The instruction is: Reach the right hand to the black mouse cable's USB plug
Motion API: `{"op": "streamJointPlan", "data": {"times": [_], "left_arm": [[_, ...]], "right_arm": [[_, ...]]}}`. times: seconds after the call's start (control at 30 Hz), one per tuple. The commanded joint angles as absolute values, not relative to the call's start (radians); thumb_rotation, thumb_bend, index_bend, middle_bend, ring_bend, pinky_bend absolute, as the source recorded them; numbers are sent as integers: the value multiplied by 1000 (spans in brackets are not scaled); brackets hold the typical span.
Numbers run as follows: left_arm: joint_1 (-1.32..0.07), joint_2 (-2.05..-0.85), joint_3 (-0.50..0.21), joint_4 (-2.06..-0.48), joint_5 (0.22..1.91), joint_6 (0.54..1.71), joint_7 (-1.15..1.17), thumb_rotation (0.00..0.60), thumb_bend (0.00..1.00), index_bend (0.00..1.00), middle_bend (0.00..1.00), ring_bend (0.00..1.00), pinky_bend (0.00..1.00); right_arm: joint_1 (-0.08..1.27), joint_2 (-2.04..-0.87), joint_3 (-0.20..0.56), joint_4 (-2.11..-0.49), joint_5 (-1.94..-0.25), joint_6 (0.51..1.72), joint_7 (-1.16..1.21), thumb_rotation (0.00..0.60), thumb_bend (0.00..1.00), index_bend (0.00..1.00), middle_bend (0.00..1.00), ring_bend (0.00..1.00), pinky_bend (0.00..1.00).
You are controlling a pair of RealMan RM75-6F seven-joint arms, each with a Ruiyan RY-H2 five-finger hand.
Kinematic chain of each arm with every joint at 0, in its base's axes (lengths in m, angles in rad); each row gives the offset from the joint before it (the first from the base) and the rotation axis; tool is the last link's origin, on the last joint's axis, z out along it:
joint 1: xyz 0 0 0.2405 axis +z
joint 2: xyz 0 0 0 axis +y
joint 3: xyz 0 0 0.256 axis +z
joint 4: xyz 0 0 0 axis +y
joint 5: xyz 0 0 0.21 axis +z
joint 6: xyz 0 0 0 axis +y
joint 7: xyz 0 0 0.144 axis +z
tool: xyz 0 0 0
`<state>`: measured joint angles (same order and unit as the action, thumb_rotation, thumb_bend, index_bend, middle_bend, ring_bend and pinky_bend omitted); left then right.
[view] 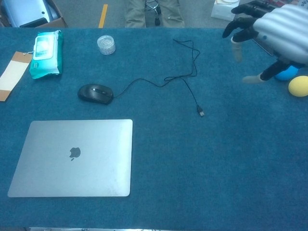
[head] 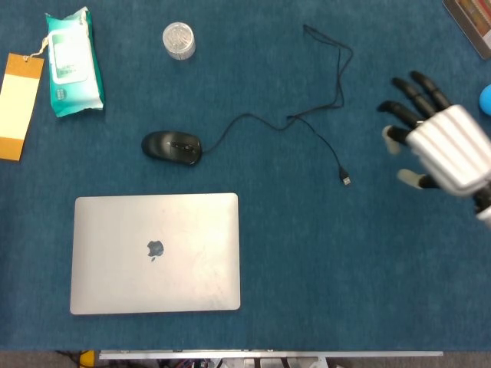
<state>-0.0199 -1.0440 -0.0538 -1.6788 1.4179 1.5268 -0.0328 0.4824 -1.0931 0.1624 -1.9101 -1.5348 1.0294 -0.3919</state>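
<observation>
A black mouse (head: 172, 147) (view: 96, 93) lies on the blue table above the laptop. Its thin black cable (head: 337, 73) (view: 193, 60) loops up to the far side and runs back down to the USB plug (head: 346, 179) (view: 201, 113), which lies loose on the cloth. My right hand (head: 440, 143) (view: 269, 30) hovers to the right of the plug, well apart from it, fingers spread and holding nothing. The left hand shows in neither view.
A closed silver laptop (head: 156, 253) (view: 73, 157) fills the near left. A wipes pack (head: 72, 63), a tan tag (head: 18, 94) and a small clear jar (head: 179, 40) sit at the far left. A blue ball (view: 288, 72), a yellow ball (view: 298, 86) and a book stand (view: 269, 30) crowd the right edge.
</observation>
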Motion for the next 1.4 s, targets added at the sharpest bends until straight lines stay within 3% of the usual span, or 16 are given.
{"op": "streamJointPlan", "data": {"times": [0.03,0.33,0.57,0.7,1.1,1.4], "left_arm": [[-17,-1044,-53,-1674,1418,1529,-40,600,389,207,166,96,44],[-9,-1045,-55,-1655,1411,1529,-57,600,389,207,166,96,45],[-6,-1046,-57,-1646,1408,1527,-60,600,389,207,166,96,44],[-7,-1047,-59,-1645,1408,1525,-60,600,389,207,166,96,44],[-12,-1054,-58,-1648,1411,1513,-49,600,389,207,166,96,45],[-11,-1055,-58,-1648,1410,1510,-47,600,389,207,166,96,45]], "right_arm": [[532,-1153,175,-1884,-1478,972,-469,600,49,570,278,17,44],[606,-1304,144,-1759,-1445,935,-657,600,205,569,272,17,26],[615,-1411,115,-1656,-1448,971,-697,600,249,555,98,0,0],[616,-1456,96,-1594,-1463,990,-700,600,258,487,1,0,0],[617,-1534,23,-1434,-1509,984,-675,600,258,470,0,0,0],[641,-1598,17,-1347,-1491,940,-707,600,256,455,0,0,0]]}}
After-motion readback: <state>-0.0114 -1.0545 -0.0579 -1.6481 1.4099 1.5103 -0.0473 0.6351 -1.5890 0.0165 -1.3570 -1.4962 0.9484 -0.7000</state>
